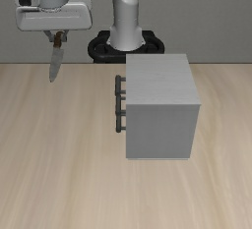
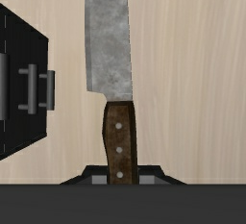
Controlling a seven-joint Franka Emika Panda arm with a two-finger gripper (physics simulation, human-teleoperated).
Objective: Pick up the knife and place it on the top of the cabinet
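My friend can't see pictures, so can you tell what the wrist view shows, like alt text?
The pincer grips a knife by its brown riveted handle, the grey blade pointing away over a light wooden surface. A dark cabinet with grey handles stands beside the blade, apart from it.

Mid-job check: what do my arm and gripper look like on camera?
The arm is glossy light grey with rounded links, on a black base. The gripper has a pale boxy body and dark fingers. I can make out no cables or markings.
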